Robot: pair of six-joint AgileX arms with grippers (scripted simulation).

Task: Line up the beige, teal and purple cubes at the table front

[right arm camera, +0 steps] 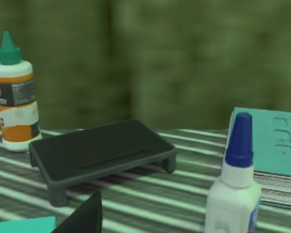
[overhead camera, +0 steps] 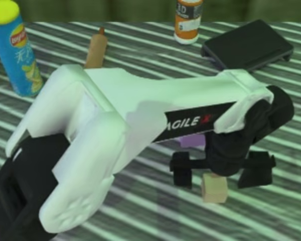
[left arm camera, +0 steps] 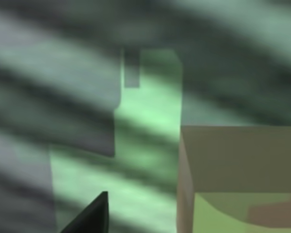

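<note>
The small beige cube [overhead camera: 214, 188] rests on the striped tabletop [overhead camera: 276, 213] near the front right. My left gripper [overhead camera: 218, 169] hovers just over it, open, with its dark fingers [overhead camera: 181, 170] wide on either side and not touching it. In the left wrist view the beige cube [left arm camera: 237, 165] is close, beside one fingertip [left arm camera: 94, 218]. A sliver of the purple cube [overhead camera: 193, 140] shows from under the left arm. A corner of the teal cube [right arm camera: 24, 225] appears only in the right wrist view, next to a dark finger [right arm camera: 85, 216] of my right gripper, which is open and outside the top view.
At the back stand a blue chips can [overhead camera: 15, 47], a brown bottle [overhead camera: 96, 47], an orange-and-white bottle [overhead camera: 188, 20] and a black slab [overhead camera: 247, 44]. The right wrist view also shows a white glue bottle [right arm camera: 235, 184] and a teal book [right arm camera: 276, 145].
</note>
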